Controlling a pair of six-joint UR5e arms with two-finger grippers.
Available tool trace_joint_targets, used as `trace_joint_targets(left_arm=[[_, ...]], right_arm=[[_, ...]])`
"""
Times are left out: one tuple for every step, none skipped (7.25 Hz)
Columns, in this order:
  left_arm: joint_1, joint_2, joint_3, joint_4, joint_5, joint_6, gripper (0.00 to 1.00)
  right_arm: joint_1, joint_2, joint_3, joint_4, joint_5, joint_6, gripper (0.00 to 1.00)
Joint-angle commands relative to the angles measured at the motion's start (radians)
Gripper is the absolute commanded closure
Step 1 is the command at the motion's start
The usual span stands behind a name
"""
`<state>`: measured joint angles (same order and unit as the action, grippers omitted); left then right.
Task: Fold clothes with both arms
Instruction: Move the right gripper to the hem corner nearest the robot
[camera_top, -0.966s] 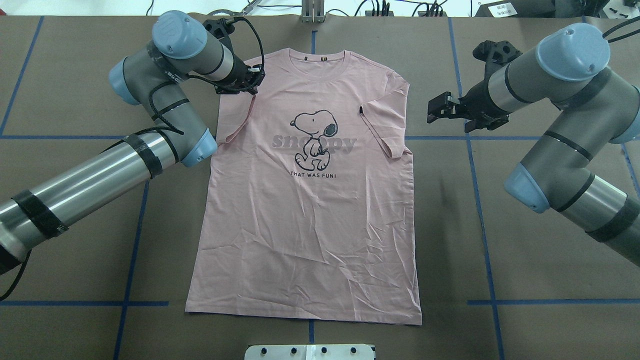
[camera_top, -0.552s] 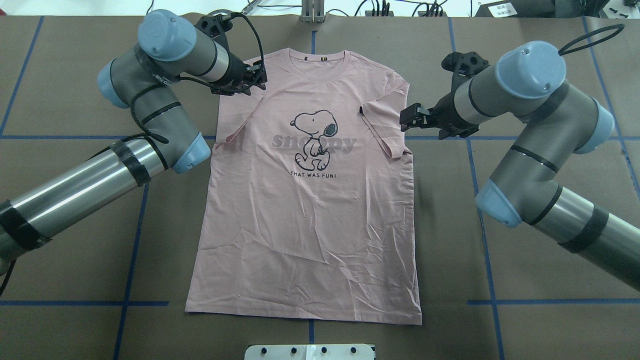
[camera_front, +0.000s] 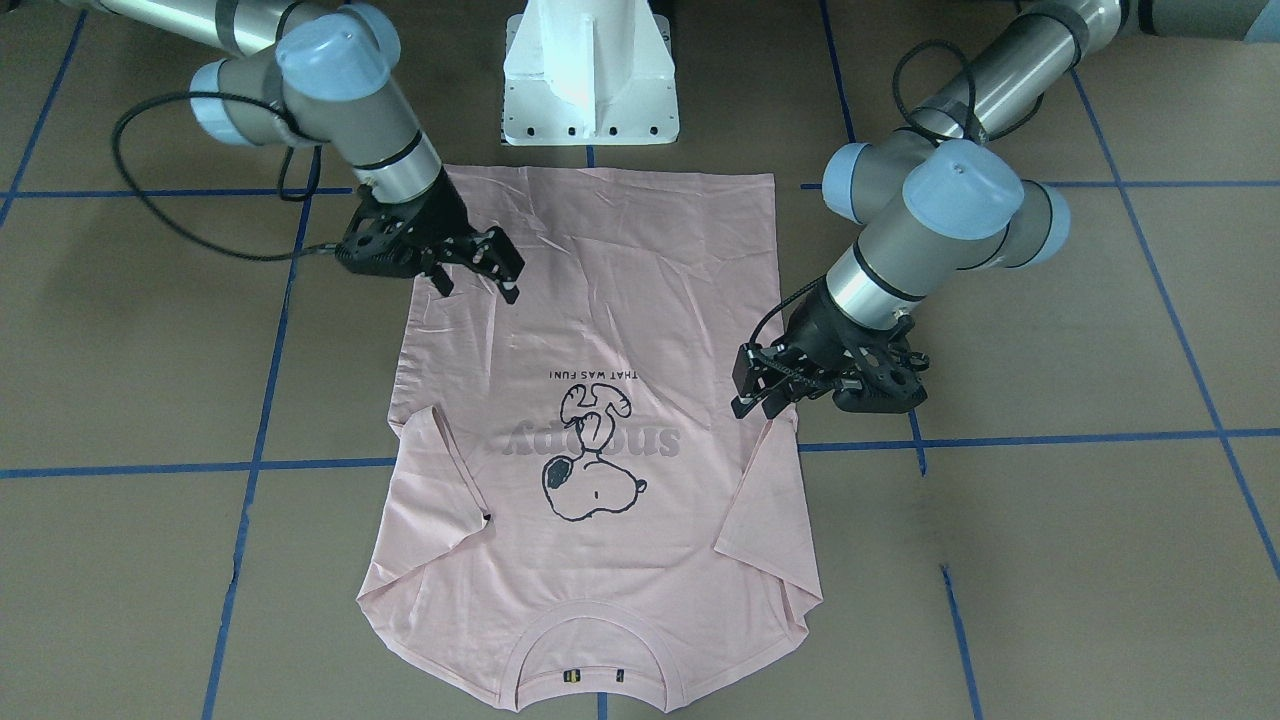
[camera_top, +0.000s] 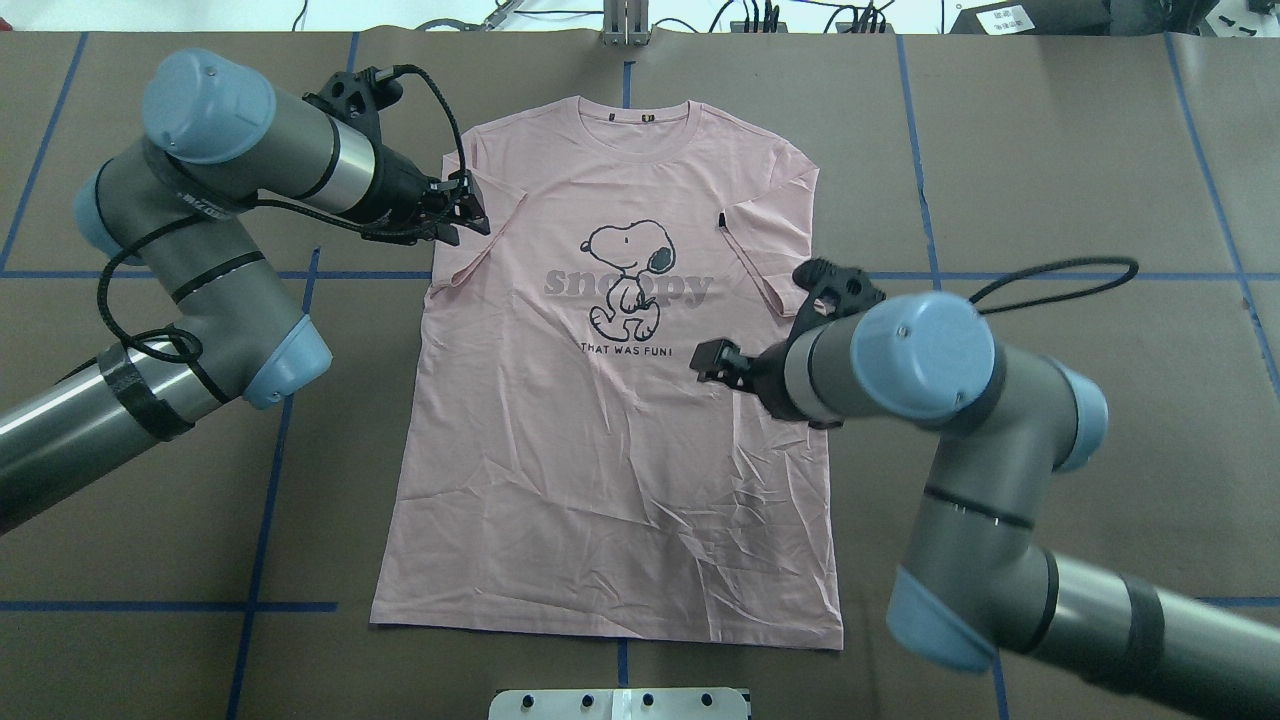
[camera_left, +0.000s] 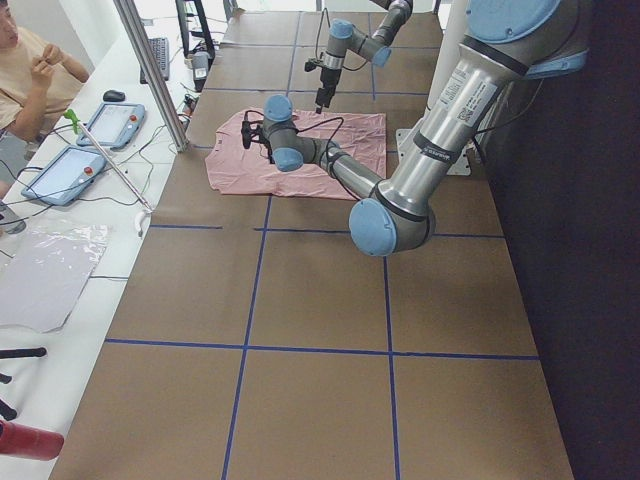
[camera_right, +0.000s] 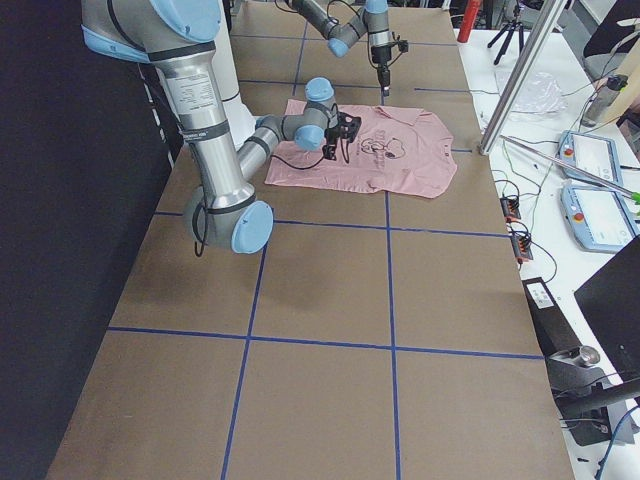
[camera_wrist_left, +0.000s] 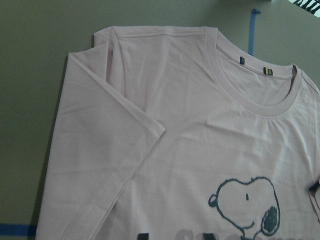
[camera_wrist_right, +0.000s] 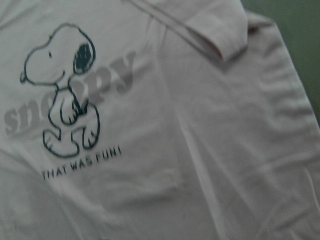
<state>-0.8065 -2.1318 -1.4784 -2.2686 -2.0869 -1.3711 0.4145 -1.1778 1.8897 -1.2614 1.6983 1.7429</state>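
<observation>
The light pink T-shirt (camera_top: 600, 450) lies flat and face up on the brown table, collar away from me, both sleeves folded in over the chest. It also shows in the front view (camera_front: 620, 280) and in both wrist views (camera_wrist_left: 190, 125) (camera_wrist_right: 210, 150). My left gripper (camera_top: 470, 215) hovers open over the shirt's left folded sleeve, near the side edge (camera_front: 755, 395). My right gripper (camera_top: 708, 362) hovers open over the shirt's right half, beside the "THAT WAS FUN!" lettering (camera_front: 480, 270). Neither gripper holds cloth.
The white pedestal base (camera_front: 590, 80) stands at the shirt's hem end. Blue tape lines (camera_top: 270, 470) cross the brown table cover. Beyond the collar side of the table stand a metal pole (camera_left: 150, 70), control tablets (camera_left: 110, 125) and a seated operator (camera_left: 25, 70).
My right arm has swung in from right of the shirt to over its right half, nearer to me. My left gripper has moved from the shoulder outward and toward me, to the folded sleeve.
</observation>
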Motion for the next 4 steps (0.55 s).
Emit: trace_joint_targets(left_arm=[[0.001, 0.035, -0.025, -0.005, -0.007, 0.001, 0.52], [0.001, 0.036, -0.026, -0.005, -0.007, 0.000, 0.42], [0.003, 0.035, -0.026, -0.006, -0.005, 0.000, 0.37], [0.003, 0.035, -0.026, -0.008, -0.005, 0.000, 0.22]], right_arm=[[-0.246, -0.016, 0.184, -0.287, -0.243, 0.191, 0.17], [-0.296, -0.085, 0.224, -0.289, -0.250, 0.273, 0.19], [-0.331, -0.170, 0.262, -0.289, -0.255, 0.305, 0.19], [-0.362, -0.233, 0.264, -0.288, -0.264, 0.341, 0.19]])
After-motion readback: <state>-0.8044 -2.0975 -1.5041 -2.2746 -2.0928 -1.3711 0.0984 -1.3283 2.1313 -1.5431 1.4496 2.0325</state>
